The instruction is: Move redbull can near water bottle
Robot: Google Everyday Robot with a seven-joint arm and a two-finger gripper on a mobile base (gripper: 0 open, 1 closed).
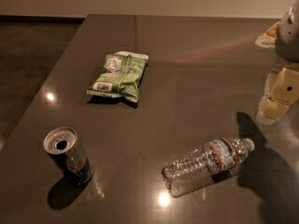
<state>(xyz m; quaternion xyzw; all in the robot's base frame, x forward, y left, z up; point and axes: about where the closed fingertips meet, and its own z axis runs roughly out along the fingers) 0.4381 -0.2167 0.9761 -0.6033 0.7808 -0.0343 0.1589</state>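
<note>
The redbull can [67, 155] stands upright near the front left of the dark table, its silver top opened. The water bottle [208, 164] lies on its side at the front right, white cap pointing right. My gripper [279, 94] hangs at the right edge of the view, above the table and up-right of the bottle, far from the can. It holds nothing that I can see.
A green snack bag [119, 75] lies flat in the middle of the table [196, 55]. The table's left edge runs diagonally, with dark floor beyond it. The arm's shadow falls on the table right of the bottle.
</note>
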